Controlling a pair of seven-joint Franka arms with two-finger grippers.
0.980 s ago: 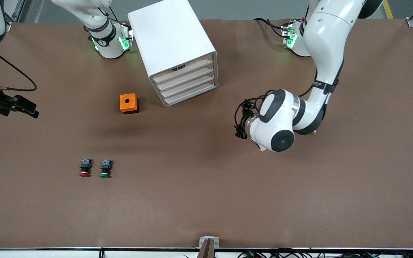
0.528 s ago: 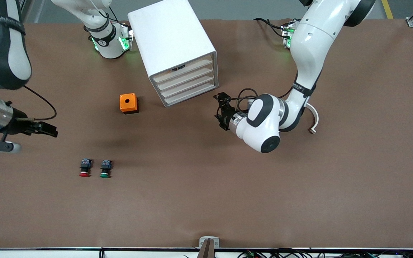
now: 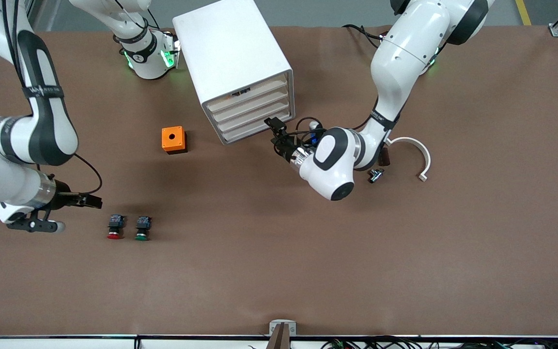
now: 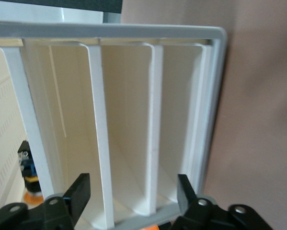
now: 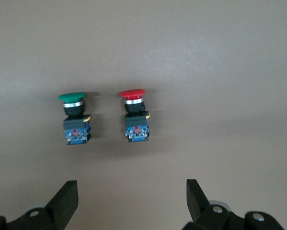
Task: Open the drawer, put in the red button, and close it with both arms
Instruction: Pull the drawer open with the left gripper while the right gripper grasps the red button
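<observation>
The white cabinet (image 3: 233, 58) stands near the robots' bases, its four white drawers (image 3: 252, 112) all shut. My left gripper (image 3: 274, 127) is open, right at the lowest drawers' fronts at the corner toward the left arm's end. In the left wrist view its fingers (image 4: 81, 191) straddle two drawer fronts (image 4: 150, 129). The red button (image 3: 114, 227) lies on the table beside the green button (image 3: 142, 229). My right gripper (image 3: 93, 201) is open and empty, still high and short of the red button. The right wrist view shows the red button (image 5: 135, 117) ahead of the open gripper (image 5: 131, 197).
A small orange box (image 3: 174, 139) with a hole sits between the cabinet and the buttons. A white curved piece (image 3: 419, 150) and a small dark part (image 3: 376, 175) lie by the left arm's elbow. The green button (image 5: 75, 120) lies parallel to the red one.
The left gripper has moved across to the cabinet's drawer fronts. The right arm has swung in from the table's edge toward the red button. The curved piece has come into view.
</observation>
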